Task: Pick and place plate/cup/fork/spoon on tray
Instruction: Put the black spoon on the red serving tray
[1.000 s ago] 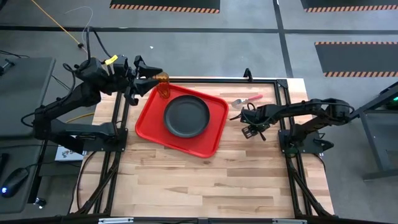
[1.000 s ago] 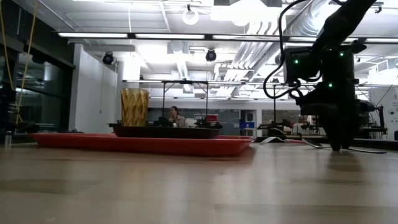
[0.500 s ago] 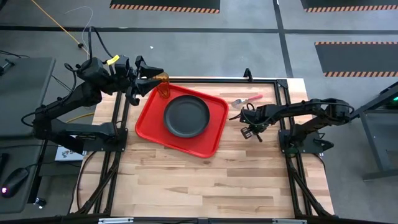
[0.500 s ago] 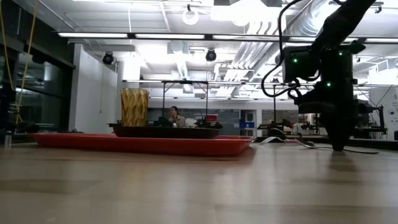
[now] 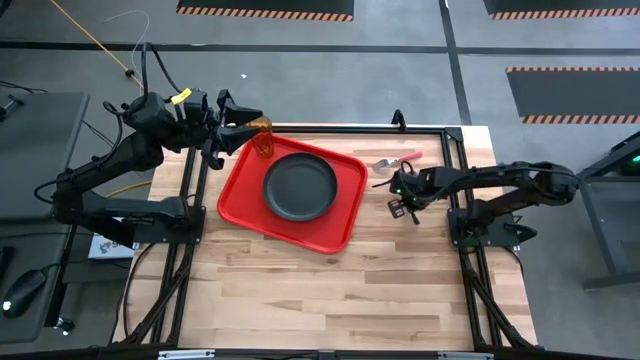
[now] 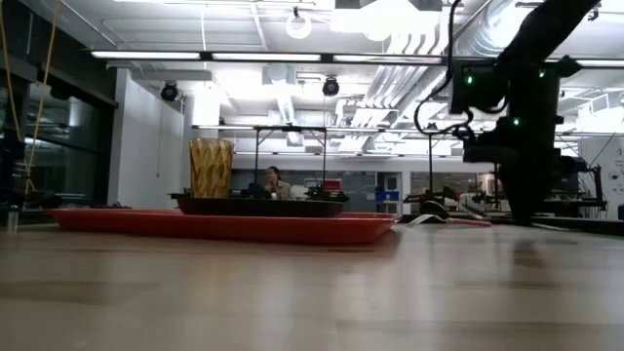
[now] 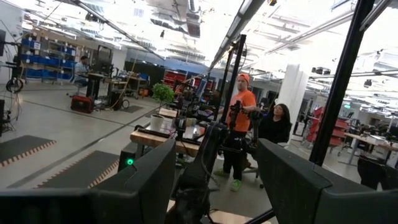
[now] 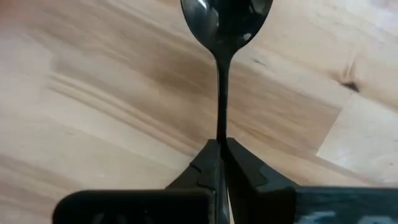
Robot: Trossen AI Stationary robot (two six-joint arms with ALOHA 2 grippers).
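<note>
The red tray [image 5: 340, 222] lies on the table's far half, a little left of its middle. The black plate [image 5: 300, 187] sits on it, and the amber cup [image 5: 262, 134] stands upright in its far left corner. My left gripper [image 5: 246, 127] hovers open just left of the cup, touching nothing. The pink-handled fork [image 5: 398, 160] lies on the wood right of the tray. Just near of the fork, my right gripper [image 5: 399, 194] is shut on the black spoon [image 8: 225, 37]. My right gripper pinches the spoon's thin handle [image 8: 221, 127] between its two fingertips [image 8: 205, 163]. The handle runs straight on ahead of the fingers, in line with them, and ends in the oval bowl [image 8: 227, 15]. Whether the bowl still touches the wood, I cannot tell.
Bare wood lies between the tray's right rim [image 5: 362, 190] and my right gripper, and across the table's whole near half. A black frame [image 5: 455, 170] borders the table's edges. People stand in the room beyond the table [image 7: 239, 130].
My right gripper has shut on the spoon's handle, then risen a little and shifted slightly toward the table's far edge. My left arm, the tray, the plate, the cup and the fork have kept still.
</note>
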